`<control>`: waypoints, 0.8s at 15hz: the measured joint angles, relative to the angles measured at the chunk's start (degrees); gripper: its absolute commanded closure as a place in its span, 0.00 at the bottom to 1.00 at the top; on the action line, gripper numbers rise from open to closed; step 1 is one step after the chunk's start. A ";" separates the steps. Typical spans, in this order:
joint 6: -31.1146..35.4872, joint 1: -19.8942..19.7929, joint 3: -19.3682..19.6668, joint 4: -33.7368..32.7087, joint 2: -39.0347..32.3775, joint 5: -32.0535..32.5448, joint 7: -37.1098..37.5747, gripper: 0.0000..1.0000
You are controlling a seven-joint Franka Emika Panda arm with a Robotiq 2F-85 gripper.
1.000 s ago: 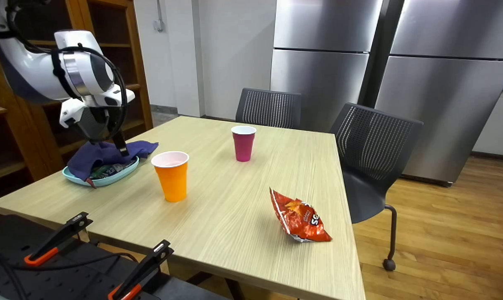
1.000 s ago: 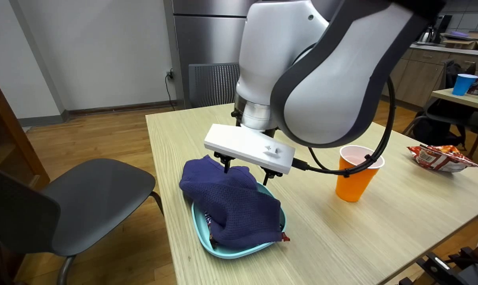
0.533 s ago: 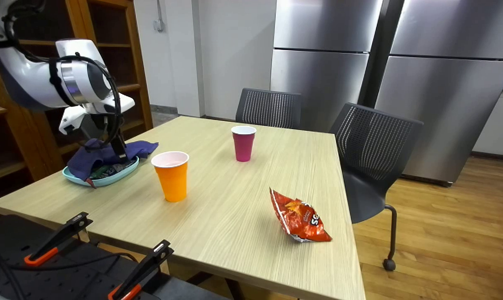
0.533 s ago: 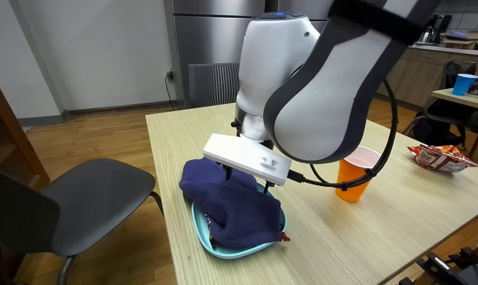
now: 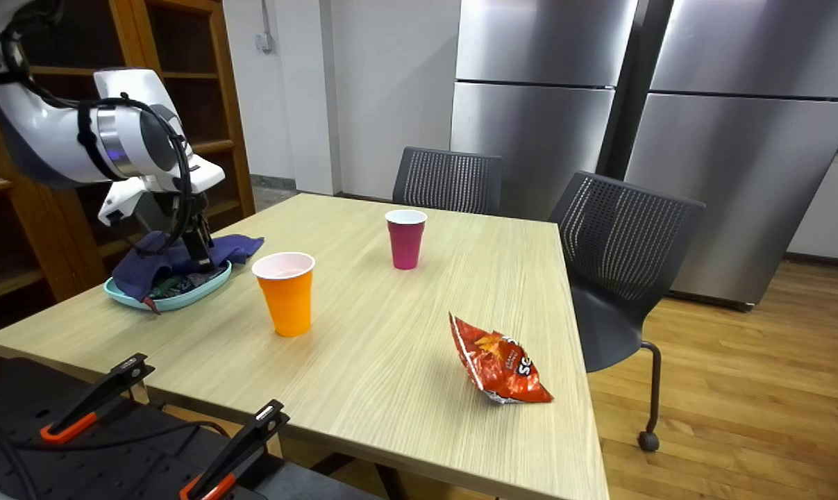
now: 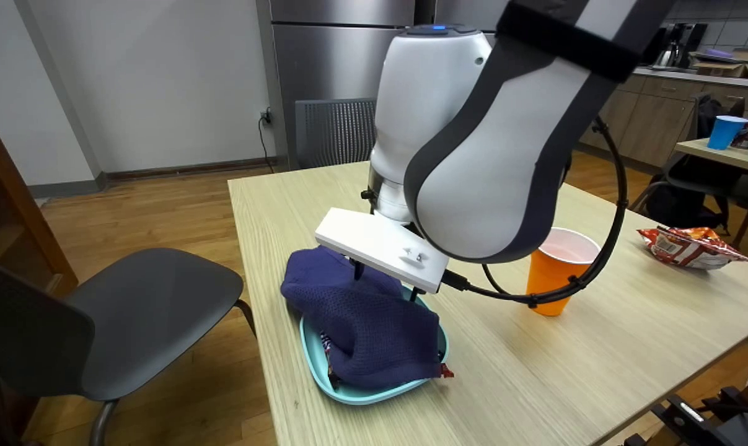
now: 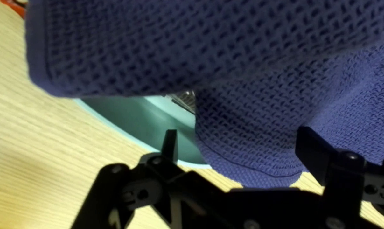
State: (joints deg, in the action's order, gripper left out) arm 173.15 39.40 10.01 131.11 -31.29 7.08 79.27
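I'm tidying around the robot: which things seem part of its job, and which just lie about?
Likely in the job:
gripper, open
purple towel
turquoise tray, partly under it

Apparently just lying about:
orange cup
magenta cup
red snack bag

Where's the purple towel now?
In both exterior views, the towel is left of the orange cup, draped partly over the blue dish, by the open claw.

It looks like a break room or kitchen: two stainless-steel refrigerators (image 5: 533, 139) stand side by side, and in an exterior view wood-grain cabinets (image 6: 651, 116) sit under a counter (image 6: 690, 75) below a tiled wall (image 6: 730, 34). Perforated-back office chairs (image 5: 630, 239), one with a visible caster (image 5: 648, 441), stand at a pale wood-grain table (image 5: 391, 389); a second table (image 6: 695, 146) holds coloured cups (image 6: 724, 132). Wooden floorboards (image 5: 738, 417) run beneath.
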 measured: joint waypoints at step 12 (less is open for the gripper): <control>1.44 2.66 2.52 0.00 -0.39 -3.30 -0.16 0.99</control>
State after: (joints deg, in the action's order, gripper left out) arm 174.59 42.06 12.54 131.11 -31.68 3.78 79.11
